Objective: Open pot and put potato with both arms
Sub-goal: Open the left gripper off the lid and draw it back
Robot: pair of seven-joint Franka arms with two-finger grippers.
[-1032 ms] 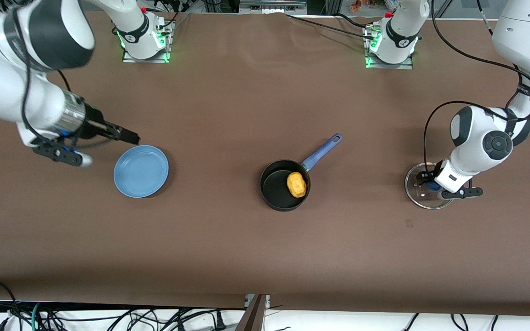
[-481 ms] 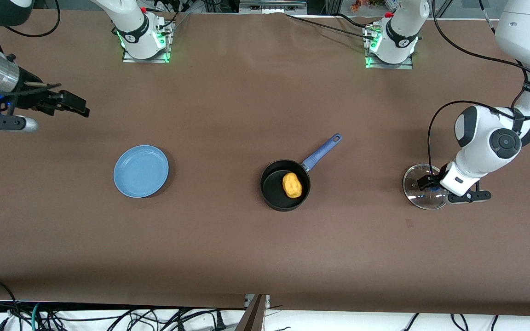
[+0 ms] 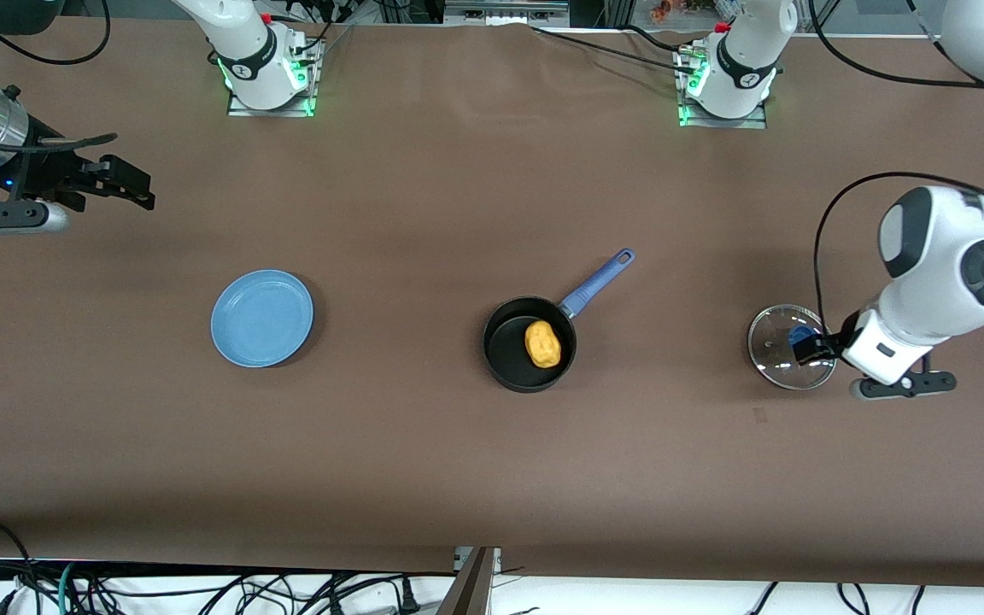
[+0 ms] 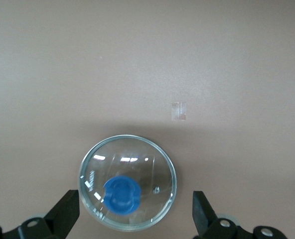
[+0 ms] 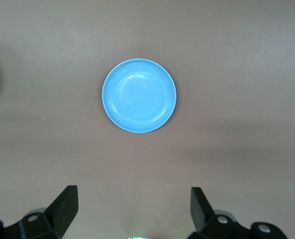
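The pot (image 3: 529, 343) sits on the desk (image 3: 458, 444) uncovered, and the potato (image 3: 542, 343) lies inside it, against the side where the blue handle joins. My left tool (image 4: 136, 216) hangs released over the glass lid (image 3: 791, 347), which lies flat on the desk toward my left arm's end from the pot. My right tool (image 5: 132, 209) hangs released, toward my right arm's end from the pot, past the blue plate (image 3: 262, 318).
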